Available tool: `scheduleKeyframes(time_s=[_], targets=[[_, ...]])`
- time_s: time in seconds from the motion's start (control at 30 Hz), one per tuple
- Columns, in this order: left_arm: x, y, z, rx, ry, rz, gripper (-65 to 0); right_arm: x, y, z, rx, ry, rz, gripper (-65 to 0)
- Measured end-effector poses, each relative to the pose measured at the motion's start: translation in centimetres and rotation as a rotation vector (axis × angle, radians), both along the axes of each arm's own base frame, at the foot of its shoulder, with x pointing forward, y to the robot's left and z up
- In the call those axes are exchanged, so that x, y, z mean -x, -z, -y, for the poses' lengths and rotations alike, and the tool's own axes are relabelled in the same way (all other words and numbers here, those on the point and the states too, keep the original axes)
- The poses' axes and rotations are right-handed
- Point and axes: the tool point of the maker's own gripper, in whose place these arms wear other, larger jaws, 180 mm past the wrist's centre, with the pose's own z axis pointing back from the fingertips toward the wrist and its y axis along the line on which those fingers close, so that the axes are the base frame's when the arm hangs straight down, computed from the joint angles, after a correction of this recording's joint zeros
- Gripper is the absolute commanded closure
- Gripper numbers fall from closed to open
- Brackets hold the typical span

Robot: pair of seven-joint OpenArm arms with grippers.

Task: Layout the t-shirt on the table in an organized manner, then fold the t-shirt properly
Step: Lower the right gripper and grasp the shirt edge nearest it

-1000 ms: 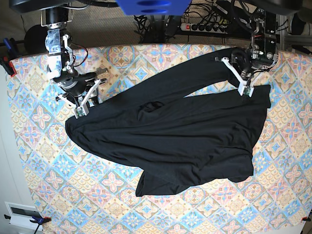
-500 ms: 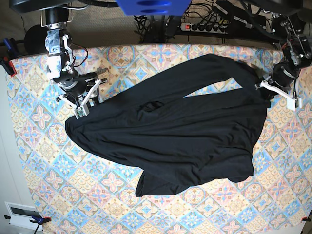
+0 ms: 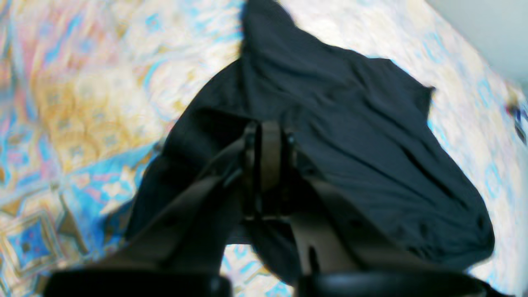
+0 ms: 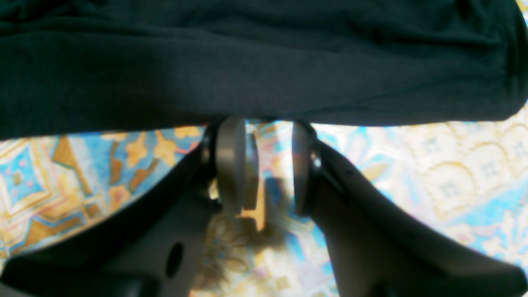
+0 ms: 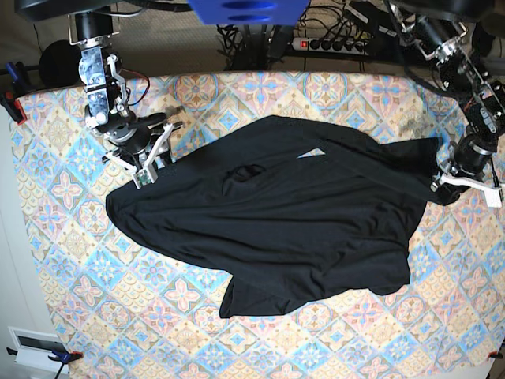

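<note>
The black t-shirt (image 5: 284,229) lies spread and wrinkled across the middle of the table (image 5: 71,260) with its patterned cloth. At the table's right side my left gripper (image 5: 442,183) is shut on the shirt's right edge. In the left wrist view the pinched fingers (image 3: 270,156) sit in black fabric of the t-shirt (image 3: 350,123). My right gripper (image 5: 151,166) stands open at the shirt's upper left edge. In the right wrist view its pads (image 4: 231,165) have only the tablecloth between them, with the t-shirt (image 4: 247,62) edge just past their tips.
A power strip with cables (image 5: 331,43) lies behind the table's far edge. A red clamp (image 5: 12,103) grips the cloth at the left edge. A white box (image 5: 35,347) sits off the front left corner.
My left gripper has dragged the shirt's upper part from the back of the table out to the right side and downward, flattening that fold. The right arm has shifted slightly right.
</note>
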Motion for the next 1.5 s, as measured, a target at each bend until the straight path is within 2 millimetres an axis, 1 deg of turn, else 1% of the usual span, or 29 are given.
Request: scheduleKeyframes(time_s=[0.13, 0.27, 0.33, 0.4, 0.47, 0.5, 0.6, 0.63, 0.67, 0.77, 0.83, 0.97, 1.03, 1.17, 1.3, 1.4, 1.47, 1.5], targets=[[-1.1, 0.4, -1.1, -0.013, -0.046, 0.006, 0.0, 0.0, -0.1, -0.2, -0.003, -0.007, 0.002, -18.5], [-0.8, 1.8, -1.7, -0.005, -0.077, -0.017, 0.0, -0.2, 0.0, 0.5, 0.027, 0.0, 0.008, -19.6], [-0.7, 2.0, -1.7, -0.002, -0.077, -0.025, 0.0, -0.2, 0.1, 1.1, 0.091, -0.016, 0.015, -22.6], [-0.8, 1.8, -1.6, -0.001, -0.076, -0.017, 0.0, -0.3, 0.3, 2.3, 0.2, -0.034, 0.026, -26.8], [-0.5, 2.1, -1.6, -0.001, -0.073, -0.024, 0.0, -0.3, 0.6, 3.0, 0.297, -0.063, 0.031, -29.9], [-0.4, 2.3, -1.6, -0.002, -0.073, -0.03, 0.0, -0.2, 0.7, 2.8, 0.343, -0.09, 0.034, -31.1], [0.0, 2.5, -1.7, -0.006, -0.075, -0.039, 0.0, -1.2, 0.7, 0.8, 0.41, -0.222, 0.064, -32.8], [0.1, 2.7, -1.6, -0.006, -0.074, -0.043, 0.0, -1.5, 0.7, 0.1, 0.414, -0.26, 0.075, -32.8], [0.1, 2.7, -1.6, -0.006, -0.074, -0.046, 0.0, -1.8, 0.7, -0.2, 0.446, -0.288, 0.089, -32.7], [0.1, 2.7, -1.7, -0.007, -0.074, -0.045, 0.0, -1.8, 0.8, -0.5, 0.479, -0.324, 0.103, -32.8], [0.2, 2.7, -1.7, -0.008, -0.074, -0.046, 0.0, -2.2, 0.7, -0.6, 0.486, -0.333, 0.107, -32.8], [0.2, 2.8, -1.6, -0.006, -0.074, -0.047, 0.0, -2.5, 1.4, -0.2, 0.479, -0.328, 0.101, -32.7], [0.2, 2.8, -1.6, -0.006, -0.074, -0.047, 0.0, -2.8, 1.4, -0.1, 0.478, -0.326, 0.105, -32.7], [0.2, 2.8, -1.6, -0.005, -0.073, -0.047, 0.0, -3.5, 1.6, -1.1, 0.503, -0.366, 0.108, -31.9], [0.2, 2.8, -1.6, -0.006, -0.074, -0.048, 0.0, -3.5, 1.7, -1.0, 0.506, -0.397, 0.119, -26.5], [0.2, 2.7, -1.6, -0.004, -0.07, -0.046, 0.0, -3.4, 1.4, -0.7, 0.509, -0.384, 0.118, -25.4], [0.2, 2.8, -1.6, -0.006, -0.071, -0.048, 0.0, -3.4, 0.8, 0.1, 0.521, -0.363, 0.103, -25.4], [0.2, 2.8, -1.6, -0.007, -0.071, -0.047, 0.0, -3.4, 0.6, 1.0, 0.536, -0.34, 0.09, -25.4]])
